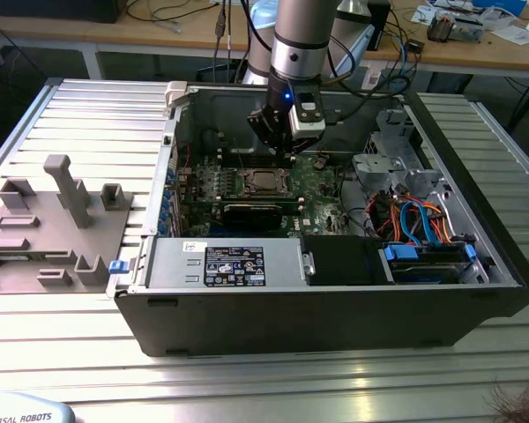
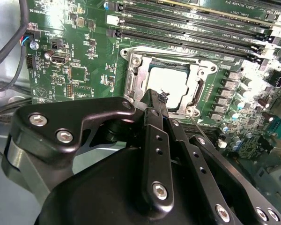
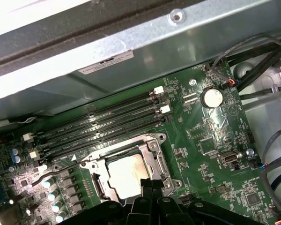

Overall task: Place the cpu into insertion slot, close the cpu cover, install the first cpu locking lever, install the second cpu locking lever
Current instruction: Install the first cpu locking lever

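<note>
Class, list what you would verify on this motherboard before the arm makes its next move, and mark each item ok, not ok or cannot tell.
1. cpu lying flat in the insertion slot: ok.
2. cpu cover down, framing the chip: ok.
3. Locking levers latched: cannot tell.
4. Pincer shut and holding nothing, its tips at the socket's edge: ok.
5. Memory slots apart from the pincer: ok.
</note>
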### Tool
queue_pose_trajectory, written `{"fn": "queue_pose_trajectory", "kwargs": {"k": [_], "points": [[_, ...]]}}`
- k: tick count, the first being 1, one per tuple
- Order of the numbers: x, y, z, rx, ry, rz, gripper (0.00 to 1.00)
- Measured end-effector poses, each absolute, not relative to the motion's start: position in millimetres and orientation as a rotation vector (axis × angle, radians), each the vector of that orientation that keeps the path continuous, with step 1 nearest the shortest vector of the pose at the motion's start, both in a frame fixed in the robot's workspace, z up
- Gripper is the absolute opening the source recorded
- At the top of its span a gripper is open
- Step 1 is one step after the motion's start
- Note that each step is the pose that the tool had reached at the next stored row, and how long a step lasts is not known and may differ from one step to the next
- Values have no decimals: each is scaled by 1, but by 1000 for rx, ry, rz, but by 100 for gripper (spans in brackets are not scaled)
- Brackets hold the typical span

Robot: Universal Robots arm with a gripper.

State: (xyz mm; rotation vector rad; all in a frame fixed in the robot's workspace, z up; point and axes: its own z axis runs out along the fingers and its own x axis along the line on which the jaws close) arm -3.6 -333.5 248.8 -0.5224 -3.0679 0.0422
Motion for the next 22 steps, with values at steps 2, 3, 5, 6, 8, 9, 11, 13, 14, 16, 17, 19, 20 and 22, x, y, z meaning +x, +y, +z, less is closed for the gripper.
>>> {"fn": "queue_pose_trajectory", "kwargs": {"k": [2, 3, 5, 6, 8, 9, 11, 13, 14, 16, 17, 19, 20, 22], "points": [[-4, -333, 249, -518, -3069, 42, 11], [-4, -333, 249, -516, -3069, 42, 11], [-4, -333, 249, -512, -3070, 42, 11], [-4, -333, 249, -508, -3070, 42, 11], [-4, -333, 249, -505, -3071, 42, 11], [-4, -333, 249, -500, -3072, 43, 11], [-4, -333, 249, -496, -3073, 43, 11], [-4, -333, 249, -493, -3073, 43, 11], [-4, -333, 249, -490, -3074, 43, 11], [-4, -333, 249, -487, -3074, 43, 11], [-4, -333, 249, -485, -3074, 43, 11], [-4, -333, 249, -481, -3075, 43, 11], [-4, -333, 249, -480, -3075, 43, 11], [-4, -333, 249, -476, -3076, 43, 11]]}}
